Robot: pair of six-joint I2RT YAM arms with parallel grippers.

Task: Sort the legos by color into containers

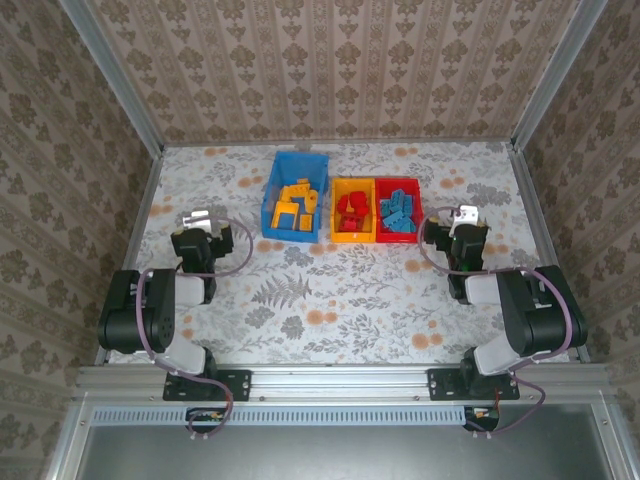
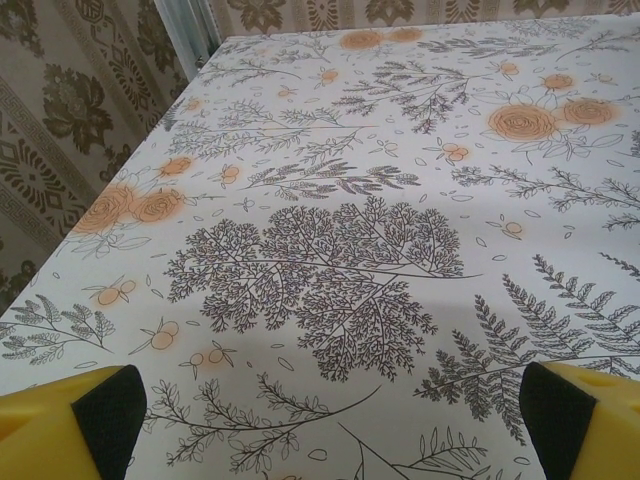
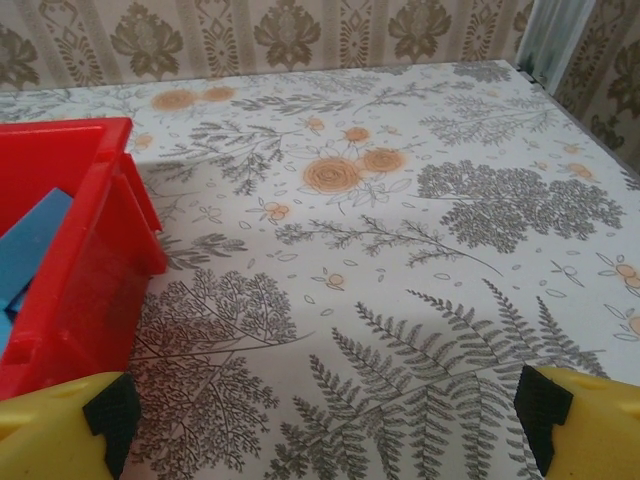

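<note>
Three containers stand side by side at the back middle of the table. The blue bin (image 1: 269,200) holds yellow-orange legos (image 1: 295,205). In the yellow bin (image 1: 352,238) lie red legos (image 1: 351,212), and the red bin (image 1: 398,238) holds blue legos (image 1: 397,215). My left gripper (image 1: 198,219) (image 2: 330,420) hangs open over bare tablecloth, left of the blue bin, nothing between its fingers. My right gripper (image 1: 465,214) (image 3: 328,420) is open too, just right of the red bin (image 3: 90,270), where a blue lego (image 3: 30,240) shows inside.
A flowered tablecloth (image 1: 340,290) covers the table, with patterned walls on three sides and metal corner posts (image 1: 150,130). Both arm bases sit at the near edge on a rail (image 1: 340,380).
</note>
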